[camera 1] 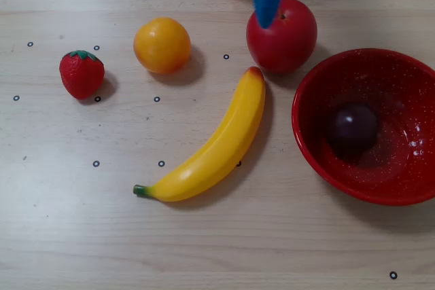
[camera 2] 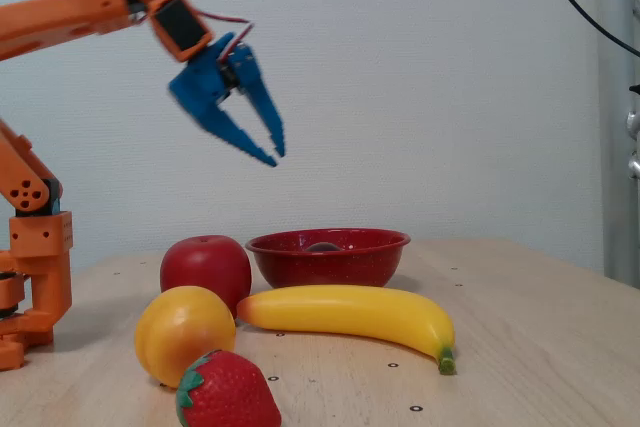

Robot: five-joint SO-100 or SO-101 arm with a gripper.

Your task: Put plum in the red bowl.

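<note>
fixed view: strawberry [camera 2: 228, 390] nearest, banana [camera 2: 350, 313] behind it, then red bowl [camera 2: 328, 256] with plum [camera 1: 354, 127] resting inside. gripper [camera 2: 276, 155] hangs high, empty, fingers nearly closed. retreat well: stay above apple [camera 1: 281, 35], clear of bowl rim.

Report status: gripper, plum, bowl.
Gripper empty, high above the table, fingertips nearly together. Plum resting inside red bowl. Nothing in the way.

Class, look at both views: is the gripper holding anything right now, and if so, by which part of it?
Nothing is held. The gripper hangs high above the table, empty, while the plum lies loose inside the red bowl.
</note>
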